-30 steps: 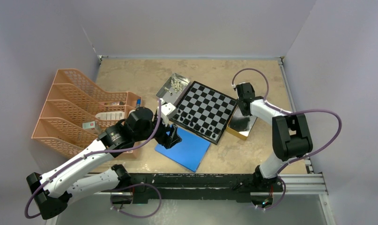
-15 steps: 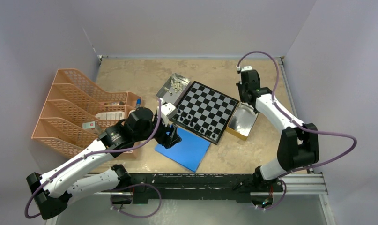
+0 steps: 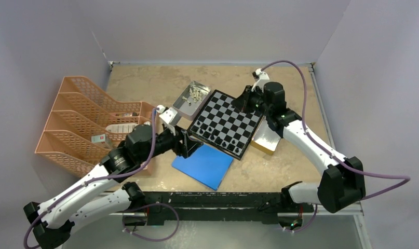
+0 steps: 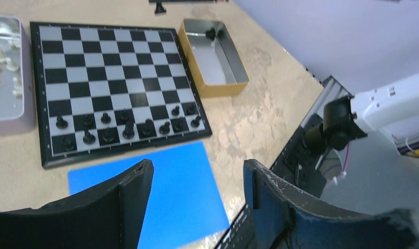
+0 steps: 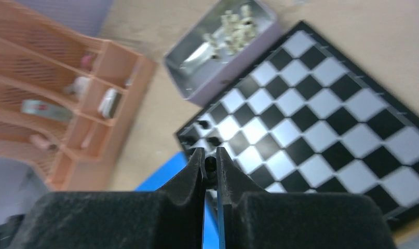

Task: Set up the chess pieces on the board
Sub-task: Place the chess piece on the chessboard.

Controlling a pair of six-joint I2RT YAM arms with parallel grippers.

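Note:
The board [image 3: 233, 115] lies tilted mid-table, with several black chess pieces [image 3: 221, 136] in two rows along its near edge. My right gripper [image 5: 210, 155] hovers over the board's far right corner [image 3: 242, 102], shut on a small black chess piece [image 5: 210, 165]. My left gripper [image 4: 197, 166] hangs open and empty over the blue sheet [image 4: 160, 192], just in front of the board's left corner. Cream pieces [image 5: 230, 28] lie in a silver tin [image 3: 192, 97]. One black piece [image 4: 211, 34] sits in the gold tin [image 4: 213, 78].
An orange file rack [image 3: 88, 122] holding small items stands at the left. The gold tin [image 3: 267, 137] lies against the board's right edge. The blue sheet [image 3: 203, 165] lies in front of the board. Grey walls close in the table.
My right arm has swung from above the gold tin up and left to the board's far right corner, still shut. The left arm has drawn its wrist back to the left a little.

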